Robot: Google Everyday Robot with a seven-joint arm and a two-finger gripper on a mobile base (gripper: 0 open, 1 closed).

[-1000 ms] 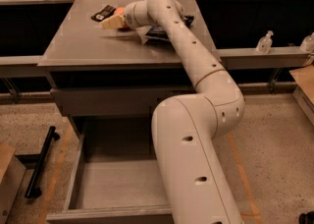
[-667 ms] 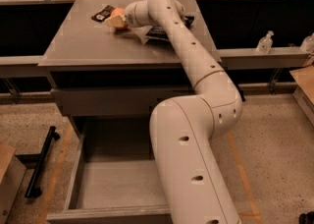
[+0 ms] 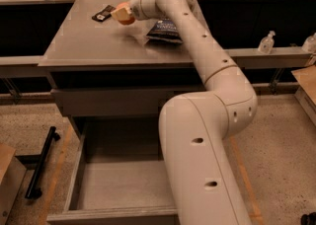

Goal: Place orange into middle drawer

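The orange [image 3: 128, 20] sits between the fingers of my gripper [image 3: 121, 15] at the back left of the grey cabinet top [image 3: 94, 41]. The gripper looks shut on it, just above the surface. My arm reaches over the cabinet from the lower right. The middle drawer [image 3: 118, 187] is pulled open below, its bare grey floor showing; my arm hides its right part.
A blue chip bag [image 3: 165, 30] lies on the cabinet top right of the gripper, partly under my arm. A small black packet [image 3: 102, 13] lies left of it. A shut drawer panel [image 3: 108, 101] is above the open drawer. A black bar [image 3: 42, 162] lies on the floor at left. A bottle [image 3: 266, 42] stands on a shelf at right.
The gripper with the orange has shifted slightly up and to the right over the cabinet top. The drawer and chip bag have not moved.
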